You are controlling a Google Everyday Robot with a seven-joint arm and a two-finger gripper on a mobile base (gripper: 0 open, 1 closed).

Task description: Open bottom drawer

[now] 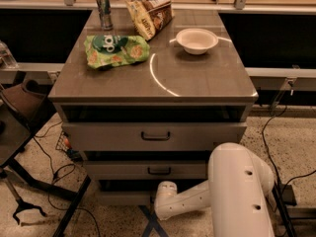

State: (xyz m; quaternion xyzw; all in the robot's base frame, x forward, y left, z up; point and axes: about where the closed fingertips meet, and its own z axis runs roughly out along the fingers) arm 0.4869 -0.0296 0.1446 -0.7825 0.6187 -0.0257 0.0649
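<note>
Landmark: grey metal three-drawer cabinet (74,132), centre of view.

Task item: the bottom drawer (123,197), a slim grey metal front, is the lowest of the cabinet's three fronts, directly under the mid-sized grey drawer (123,170). Only the left part of its front is visible. The rest, including all but the left end of its dark handle, is covered by the robot's white arm (239,191). Whether this drawer stands out from the cabinet cannot be told.

Other fronts: the tall grey top drawer (98,135) carries a dark bar handle at its centre, and the mid-sized drawer carries a smaller one.

Gripper: the gripper (163,206) is at the far end of the white arm, low at the foot of the cabinet, right in front of the bottom drawer's front. Its jaws are partly open and closing; whether it touches the drawer cannot be told.

On the cabinet's grey tabletop (197,83):
- a crumpled green snack bag (116,51), left side;
- a silver metal can (103,9), upright, behind the green bag;
- a brown paper snack bag (150,14), rear centre;
- a white round bowl (197,40), right rear, apart from the others.

Around the cabinet: speckled floor (296,147) on the right, and black cables (47,154) on the floor to the left.
</note>
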